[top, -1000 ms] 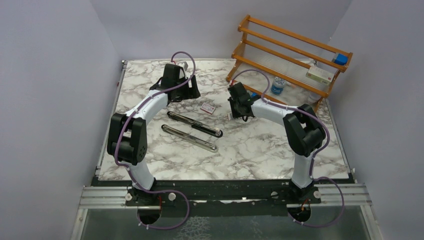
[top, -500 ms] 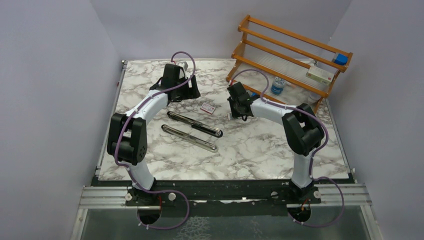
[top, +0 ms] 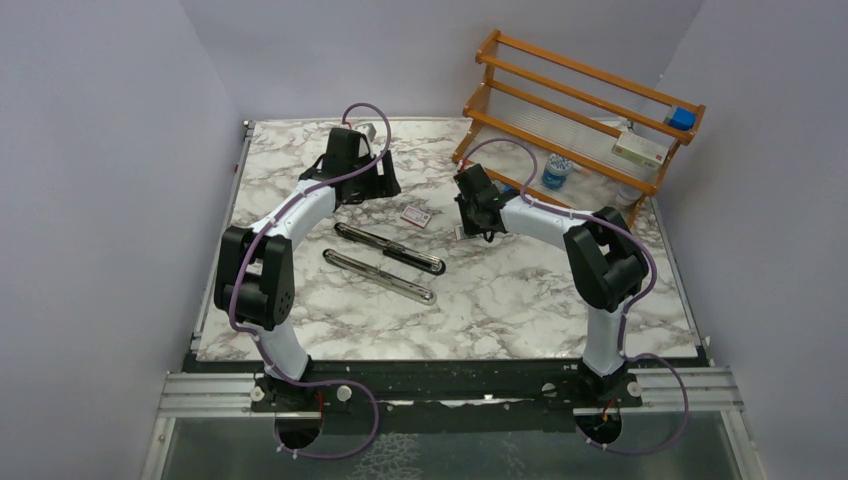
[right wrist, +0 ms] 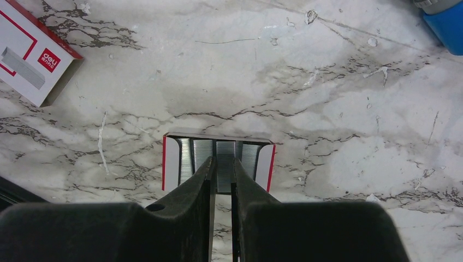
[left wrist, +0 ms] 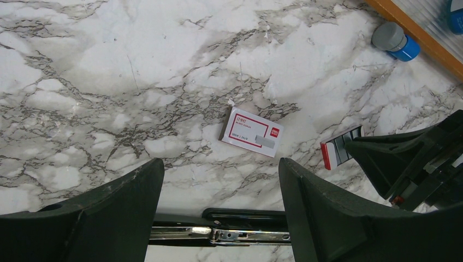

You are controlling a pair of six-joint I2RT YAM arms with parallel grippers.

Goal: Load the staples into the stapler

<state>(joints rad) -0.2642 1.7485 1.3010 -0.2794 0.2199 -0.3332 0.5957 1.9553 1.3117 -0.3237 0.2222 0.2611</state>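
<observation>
The black stapler [top: 388, 250] lies opened flat in the middle of the table, a second, silver-grey stapler beside it. It also shows at the bottom of the left wrist view [left wrist: 240, 232]. The pink-red staple box sleeve [top: 416, 216] lies flat with its label up [left wrist: 251, 132]. Its open tray [right wrist: 171, 158] holds several silver staple strips [right wrist: 225, 150]. My right gripper [right wrist: 223, 166] is down in the tray, its fingers closed narrow on one middle strip. My left gripper [left wrist: 221, 207] is open and empty, above the table behind the stapler.
A wooden rack [top: 580, 110] stands at the back right with a small box [top: 640, 150] and a blue item [top: 682, 118] on it. A blue bottle with a grey cap lies near the rack's foot, close behind my right gripper.
My right gripper has stayed in place over the tray. The left arm, stapler and box sleeve have not moved.
</observation>
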